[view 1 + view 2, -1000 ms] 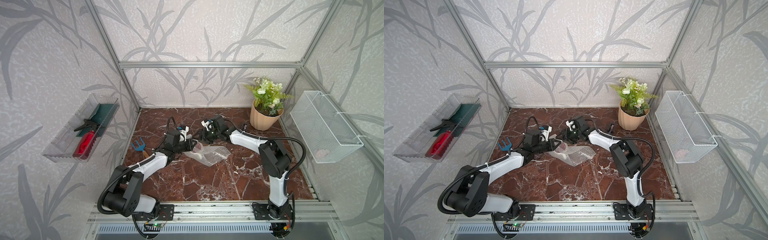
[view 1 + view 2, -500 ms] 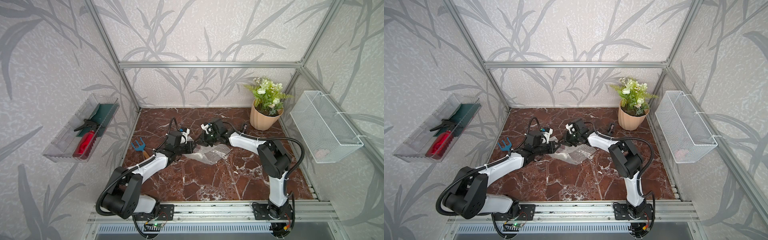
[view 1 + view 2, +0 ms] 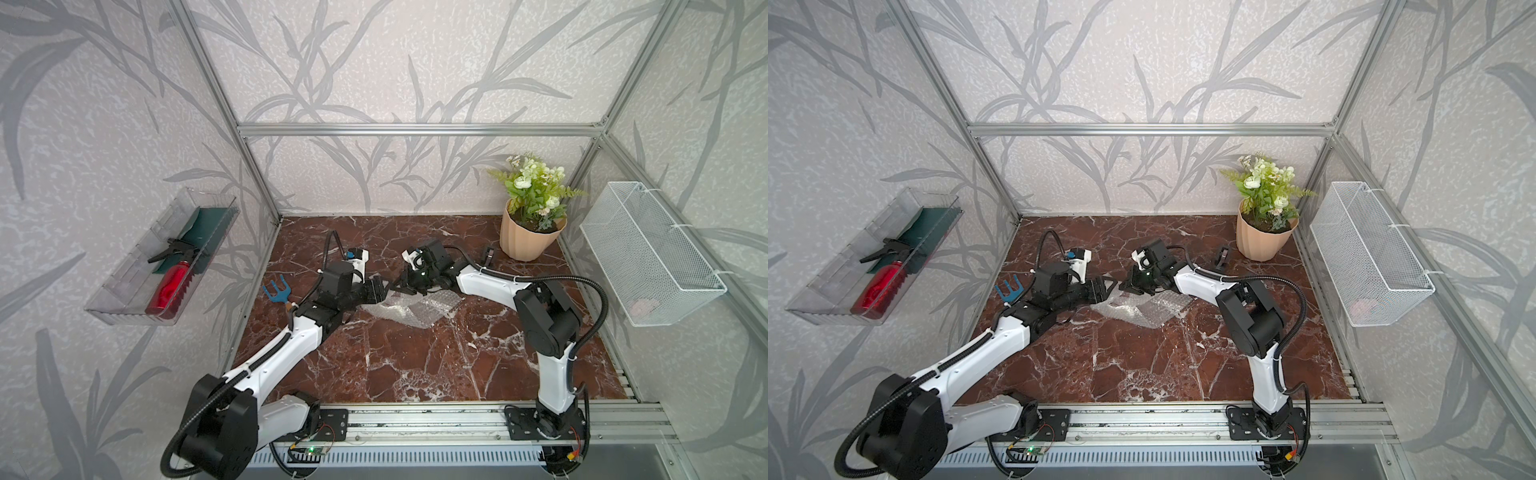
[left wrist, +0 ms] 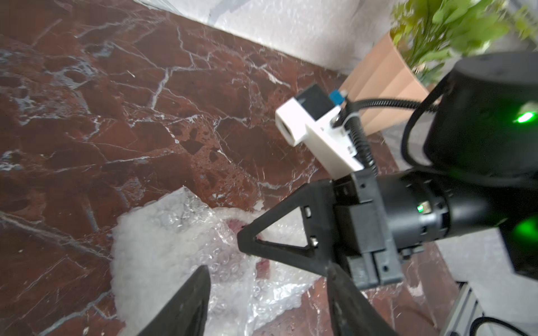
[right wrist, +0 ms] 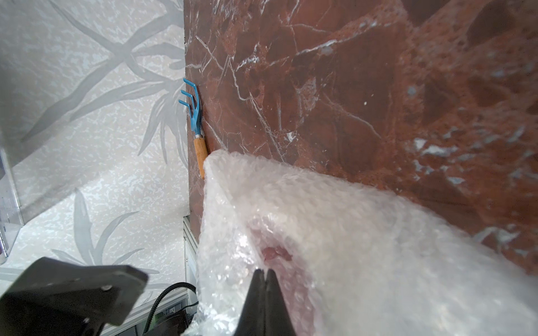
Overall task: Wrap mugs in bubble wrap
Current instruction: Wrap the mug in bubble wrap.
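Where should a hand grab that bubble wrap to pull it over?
Probably the loose corner of the bubble wrap: it seems to stand up off the table as a thin flap a hand can pinch. Come from the left arm's side, where the left hand is open; the right hand pinches the sheet nearby.

A robot lab cell staged like a home: aluminium frame (image 3: 415,129), leaf-print wall panels (image 3: 374,62), red marble-look desk (image 3: 415,365), left arm (image 3: 282,357) and right arm (image 3: 548,324) bolted to the bottom rail (image 3: 415,419).
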`<state>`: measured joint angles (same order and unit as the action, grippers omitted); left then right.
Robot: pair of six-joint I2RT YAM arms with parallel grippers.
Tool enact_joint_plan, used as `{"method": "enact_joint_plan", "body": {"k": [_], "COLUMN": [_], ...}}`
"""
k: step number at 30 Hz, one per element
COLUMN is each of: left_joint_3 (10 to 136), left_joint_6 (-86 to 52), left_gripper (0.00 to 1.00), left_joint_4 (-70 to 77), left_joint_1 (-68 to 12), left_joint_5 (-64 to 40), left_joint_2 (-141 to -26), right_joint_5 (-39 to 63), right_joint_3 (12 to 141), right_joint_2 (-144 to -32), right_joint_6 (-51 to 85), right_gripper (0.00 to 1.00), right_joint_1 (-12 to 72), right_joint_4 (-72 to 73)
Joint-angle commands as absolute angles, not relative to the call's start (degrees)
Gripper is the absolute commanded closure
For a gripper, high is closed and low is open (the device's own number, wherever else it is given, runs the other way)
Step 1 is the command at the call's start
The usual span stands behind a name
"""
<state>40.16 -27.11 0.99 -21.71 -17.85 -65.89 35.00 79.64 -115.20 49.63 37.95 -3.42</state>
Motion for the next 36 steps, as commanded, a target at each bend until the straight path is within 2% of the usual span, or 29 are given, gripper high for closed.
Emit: {"method": "enact_joint_plan", "body": {"k": [1, 3, 7, 15, 23, 29, 30, 32, 34, 36], "left_joint_3": [41.98, 43.77, 47.04, 47.38, 49.8, 50.71, 50.68, 50.59, 50.36, 49.86], "left_joint_6": [-26.57, -25.98, -27.13, -28.02, -28.63, -28.56, -28.53, -28.57, -28.65, -28.93], "left_gripper": [0.39, 0.44, 0.45, 0.4, 0.37, 0.43, 0.45, 0.49, 0.52, 0.54], "left_joint_4": [-5.61, -10.95, -18.67, -16.69, -14.94, -15.68, -16.01, -16.88, -17.61, -17.89], "left_joint_1": [-21.22, -20.67, -20.48, -20.48, -20.54, -21.24, -21.5, -22.03, -22.4, -22.67], "left_joint_5": [-11.44, -10.66, -9.25, -5.28, -7.4, -8.02, -7.73, -7.01, -6.01, -5.16], "left_joint_2": [-65.68, -68.93, -73.82, -76.53, -82.25, -85.86, -86.19, -86.57, -86.64, -86.57], "right_joint_5": [33.72, 33.4, 33.18, 30.9, 30.65, 31.46, 31.42, 31.17, 30.55, 30.01], "right_joint_3": [78.75, 78.99, 79.72, 78.69, 78.75, 81.31, 81.84, 82.85, 83.31, 82.9], "right_joint_2": [-115.54, -115.58, -115.75, -115.31, -115.9, -114.96, -114.44, -112.7, -110.75, -108.42], "right_joint_6": [47.87, 47.31, 45.98, 43.11, 41.87, 39.17, 38.72, 37.34, 36.87, 34.51], "right_gripper": [1.0, 1.0, 1.0, 1.0, 1.0, 1.0, 0.95, 0.77, 0.64, 0.55], "right_joint_1": [38.26, 38.28, 38.24, 38.23, 38.24, 38.23, 38.23, 38.15, 37.93, 37.34], "right_joint_4": [-5.85, -6.37, -7.73, -10.63, -11.05, -14.52, -15.39, -17.66, -20.01, -22.08]}}
